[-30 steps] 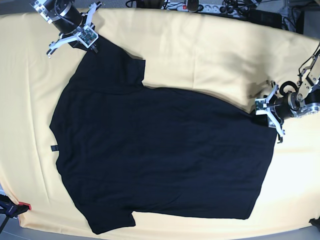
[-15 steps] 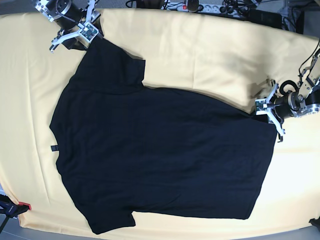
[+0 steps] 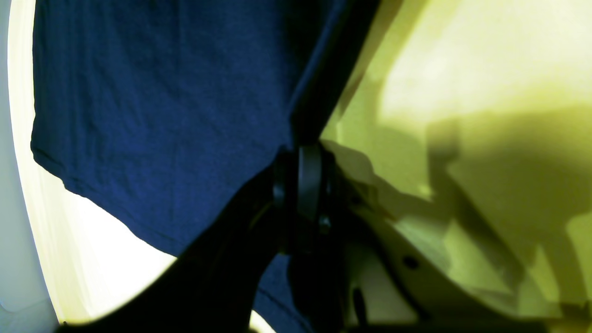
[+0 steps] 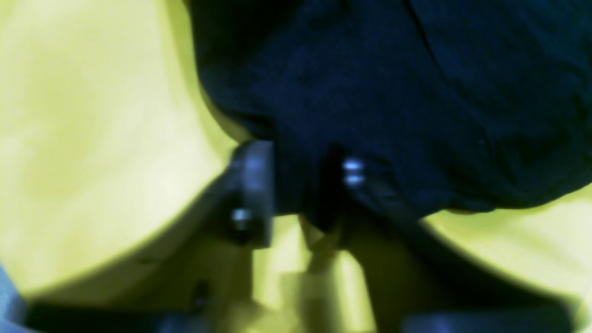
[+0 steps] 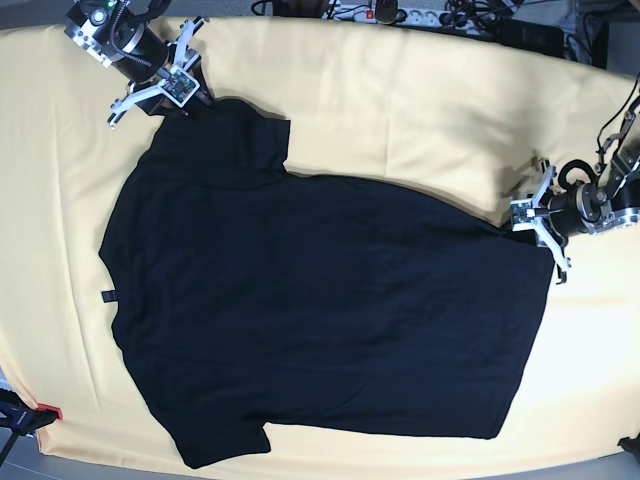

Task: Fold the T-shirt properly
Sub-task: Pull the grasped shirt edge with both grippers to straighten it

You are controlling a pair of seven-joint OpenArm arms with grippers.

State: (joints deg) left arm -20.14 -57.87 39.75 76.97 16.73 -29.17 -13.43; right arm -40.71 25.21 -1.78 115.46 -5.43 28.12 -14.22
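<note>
Since a second ago, my right gripper (image 5: 172,88) has shifted a little toward the sleeve at the far left corner of the desk. My left gripper (image 5: 531,218) has barely moved at the hem corner on the opposite side.

The large black short-sleeved cotton T-shirt (image 5: 320,320) lies flat and plain side up on the pale yellow cloth (image 5: 400,90) that covers the desk, collar toward the base view's left edge, hem toward its right, one sleeve pointing to the far edge and the other to the near edge.

In the right wrist view my jaws stand partly apart, with a dark fold of the T-shirt (image 4: 393,92) lying between and over them; the picture is blurred and I cannot tell whether they grip the fabric or only straddle it. One metal finger (image 4: 252,185) shows bare against the yellow cloth (image 4: 92,115).

In the left wrist view my jaws are drawn together, pinched on the edge of the T-shirt (image 3: 162,115), whose hem runs away from the pads across the bright yellow cloth (image 3: 462,69). The arm's shadow falls on that cloth beside the grip
</note>
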